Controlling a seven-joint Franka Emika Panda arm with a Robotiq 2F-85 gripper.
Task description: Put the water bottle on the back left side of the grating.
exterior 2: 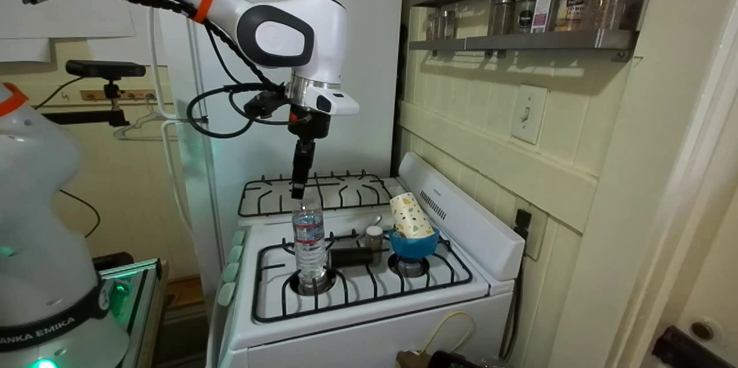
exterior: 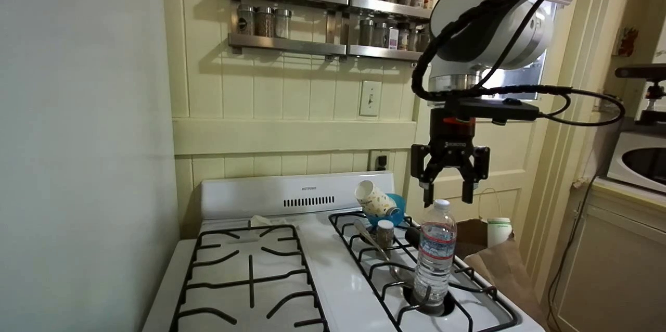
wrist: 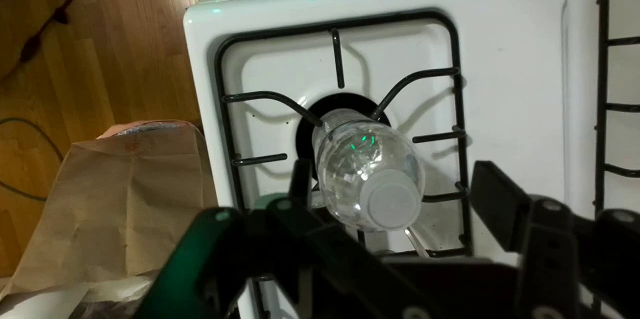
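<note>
The gripper [exterior: 448, 194] is positioned above the water bottle [exterior: 436, 259], fingers wide apart. The bottle stands upright at the burner [wrist: 306, 141] nearest the knobs [exterior 2: 230, 273], within the grating [wrist: 459, 109]. In both exterior views, a spotted cup [exterior 2: 410, 215] tilts in a blue bowl [exterior 2: 413, 246]; a jar [exterior 2: 374, 239] stands between bottle and bowl.

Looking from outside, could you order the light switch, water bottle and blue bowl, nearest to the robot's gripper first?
In an exterior view, from the gripper:
1. Water bottle: upright, close by, mostly lower.
2. Blue bowl: toward the back of the stove.
3. Light switch: on the wall behind.
</note>
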